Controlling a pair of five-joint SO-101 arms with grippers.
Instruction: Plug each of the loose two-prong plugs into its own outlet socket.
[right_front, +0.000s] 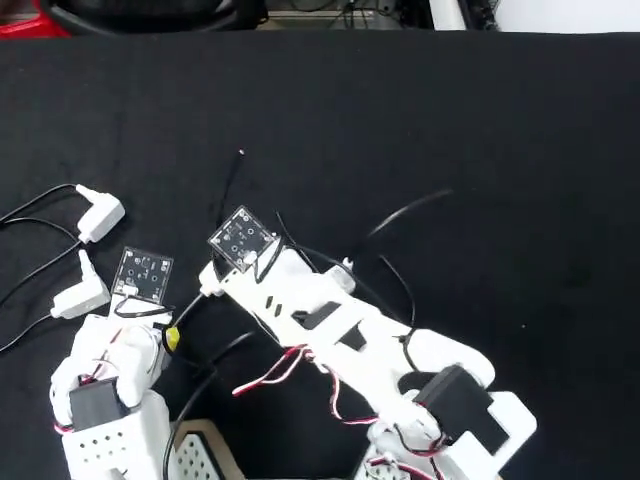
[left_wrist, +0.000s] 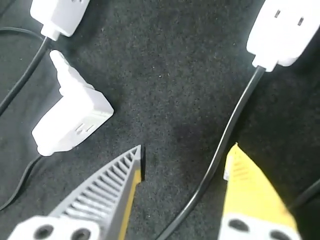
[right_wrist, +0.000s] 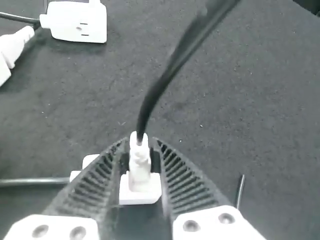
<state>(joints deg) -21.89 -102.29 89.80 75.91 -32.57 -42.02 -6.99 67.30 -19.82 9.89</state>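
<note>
While the left gripper gaped wide and empty, an L-shaped white plastic cord end lay on fuzzy black cloth just beyond its ribbed grey finger; the right gripper was clamped on a stepped, tapered white plug trailing black cord.

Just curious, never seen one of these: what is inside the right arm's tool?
A white plug sits pinched in the right tool, its black cable leading away. The prongs are hidden under its body and the tool.
</note>
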